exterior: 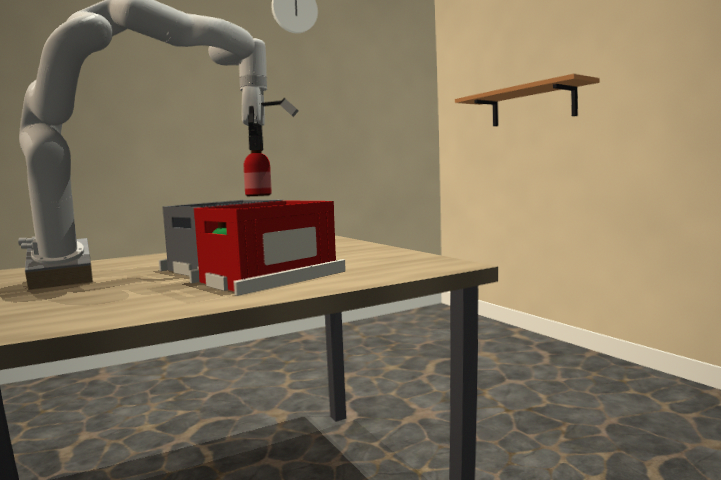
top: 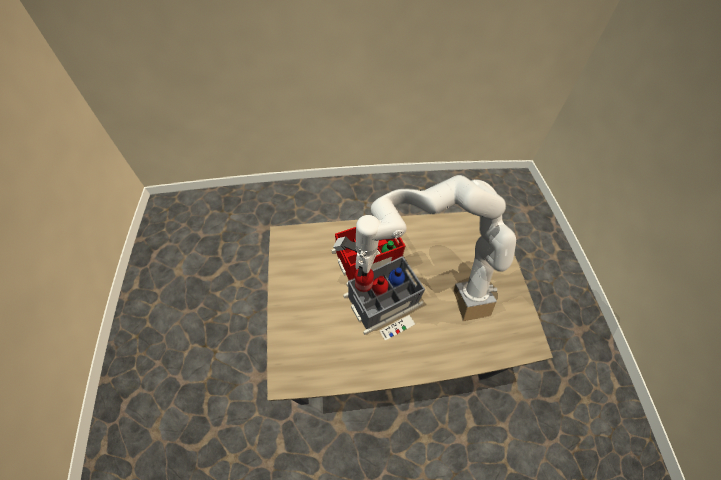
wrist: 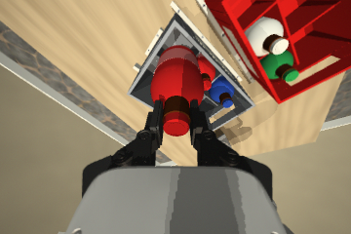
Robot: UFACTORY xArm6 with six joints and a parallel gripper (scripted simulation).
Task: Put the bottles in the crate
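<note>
My gripper (exterior: 256,149) (wrist: 176,109) is shut on the neck of a red bottle (top: 363,281) (exterior: 257,175) (wrist: 176,80). The bottle hangs upright above the grey crate, over its left end in the top view. In the grey crate (top: 366,320) (exterior: 174,243) (wrist: 138,99) stand another red bottle (top: 380,285) (wrist: 207,70) and a blue bottle (top: 396,277) (wrist: 221,91). The red crate (top: 338,237) (exterior: 219,263) (wrist: 278,97) holds a green bottle (top: 389,247) (wrist: 277,65) and a white bottle (wrist: 264,36). The pick list (top: 397,327) shows blue, red and green marks; its numbers are too small to read.
The crates stand side by side on the wooden table (top: 310,362) (exterior: 395,257), with light rails (top: 397,315) (exterior: 293,276) along their lower edges. The robot base (top: 476,305) (exterior: 59,275) stands right of the grey crate in the top view.
</note>
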